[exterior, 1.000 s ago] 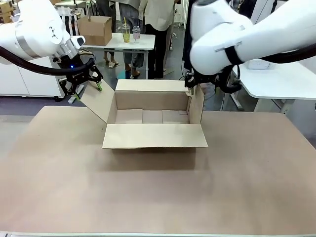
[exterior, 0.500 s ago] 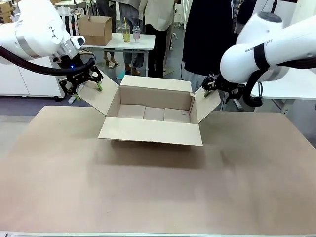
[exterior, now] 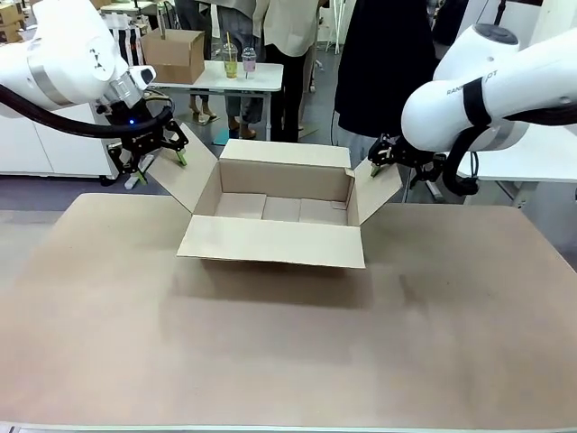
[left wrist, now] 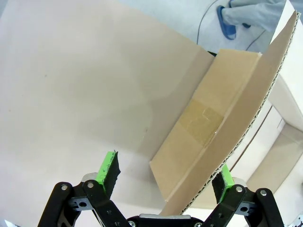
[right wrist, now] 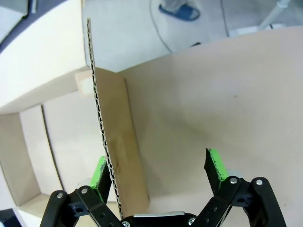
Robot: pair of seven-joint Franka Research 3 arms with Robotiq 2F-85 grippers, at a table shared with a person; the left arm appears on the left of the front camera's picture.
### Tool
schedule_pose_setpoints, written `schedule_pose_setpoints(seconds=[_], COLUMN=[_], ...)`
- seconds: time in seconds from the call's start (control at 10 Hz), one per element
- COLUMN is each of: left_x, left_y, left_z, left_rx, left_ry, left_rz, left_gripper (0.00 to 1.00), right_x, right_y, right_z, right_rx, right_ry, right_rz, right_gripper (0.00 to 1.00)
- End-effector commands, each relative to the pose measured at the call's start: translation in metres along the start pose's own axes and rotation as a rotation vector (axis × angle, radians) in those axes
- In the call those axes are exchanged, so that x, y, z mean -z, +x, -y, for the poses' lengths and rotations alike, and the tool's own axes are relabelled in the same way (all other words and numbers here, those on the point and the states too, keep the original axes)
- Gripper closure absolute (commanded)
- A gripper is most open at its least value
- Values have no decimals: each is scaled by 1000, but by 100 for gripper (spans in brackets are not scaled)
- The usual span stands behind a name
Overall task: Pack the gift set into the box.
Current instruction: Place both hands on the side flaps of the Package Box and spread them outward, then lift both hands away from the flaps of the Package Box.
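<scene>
**Box opened on all four flaps; packing not yet begun**

Box (exterior: 284,185) is being supported at the far middle of the table (exterior: 270,352), between the two arms. Its near flap (exterior: 270,242) is being laid flat toward the camera, the far flap (exterior: 284,152) is being folded back, and the side flaps are being splayed outward. Only bare cardboard is being seen on its floor. Judged: the opening is done, and the whole gift set is left to be packed.

Left gripper (exterior: 162,165) is being held low at the outer edge of the left flap (exterior: 185,180), with the wrist angled down and inward. In the left wrist view its fingers are being held wide apart. The flap edge is being straddled, just beside one pad (left wrist: 222,177), and nothing is being clamped.

Right gripper (exterior: 382,165) is being posed likewise at the right flap (exterior: 380,189). Its fingers are being spread wide, with the flap edge close against one pad (right wrist: 99,172), and no grip is being made.
</scene>
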State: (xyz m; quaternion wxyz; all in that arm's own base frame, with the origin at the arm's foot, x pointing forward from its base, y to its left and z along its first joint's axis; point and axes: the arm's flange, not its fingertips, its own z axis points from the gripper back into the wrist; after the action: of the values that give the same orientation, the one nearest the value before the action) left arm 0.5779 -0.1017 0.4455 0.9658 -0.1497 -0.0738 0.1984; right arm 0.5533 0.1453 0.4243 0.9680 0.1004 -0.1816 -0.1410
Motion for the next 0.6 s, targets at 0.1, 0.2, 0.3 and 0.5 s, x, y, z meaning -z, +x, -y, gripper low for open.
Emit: schedule_pose_setpoints(seconds=[0.1,0.2,0.3,0.5], left_x=[-2,-2,-2,-2], left_y=[-1,-1,-1,-1], left_z=[0,0,0,0], left_rx=[-14,-14,-14,-14], left_ry=[11,11,11,11], left_rz=[14,14,14,14], left_gripper=[0,0,0,0], right_x=[1,1,1,1], right_y=[3,3,3,3], right_z=[-1,-1,-1,-1], right_rx=[-8,-8,-8,-8], right_ry=[-30,-30,-30,-30], right_rz=[-6,-6,-6,-6], right_gripper=[0,0,0,0])
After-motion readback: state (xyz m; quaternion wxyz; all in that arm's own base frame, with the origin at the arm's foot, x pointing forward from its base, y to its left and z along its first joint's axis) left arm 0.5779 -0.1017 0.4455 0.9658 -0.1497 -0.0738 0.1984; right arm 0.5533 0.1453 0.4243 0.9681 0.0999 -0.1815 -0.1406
